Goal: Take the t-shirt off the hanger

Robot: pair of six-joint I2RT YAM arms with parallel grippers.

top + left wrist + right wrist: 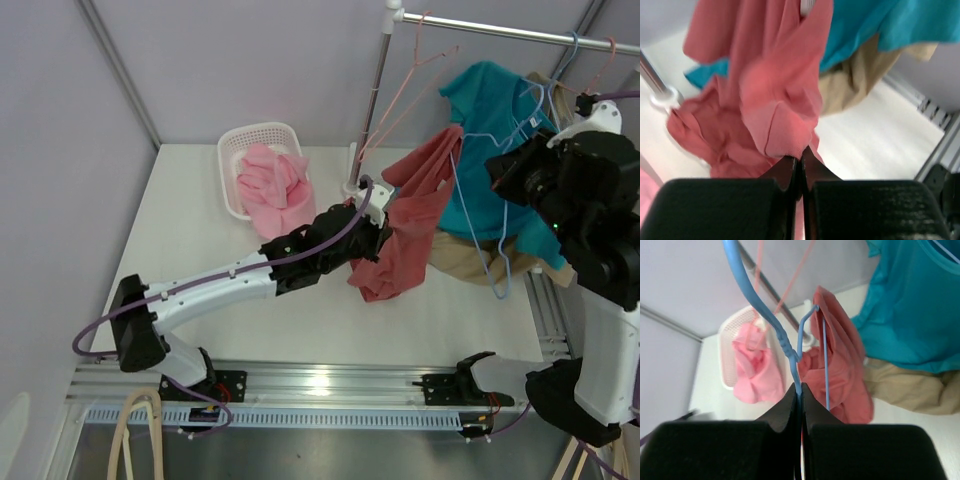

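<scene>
- T-shirt [405, 215]: coral. Its upper end is caught on one arm of the blue wire hanger [782, 342], from which it hangs slack down and to the left. The lower folds look to be bunched on the table [200, 230] near the foot of the rack pole [377, 85].
- Left gripper [801, 164]: fingers pressed together on a fold of the cloth about midway down the garment.
- Right gripper [800, 391]: fingers pinched closed on the hanger wire just below its twisted neck.
- Handling (judged): the cloth is light, limp and stretchy, and will trail and snag rather than slide. A hold nearer the collar or the caught shoulder would steer it off the wire more directly than the present mid-body pinch. The thin hanger is likely to twist in the grip.
- Obstacles: a teal shirt [490, 110] and a tan garment [465, 255] hang just behind and to the right. The pole is close on the left, with a white basket [232, 150] of pink clothes beyond it.
- Open room: bare tabletop lies toward the near edge.
</scene>
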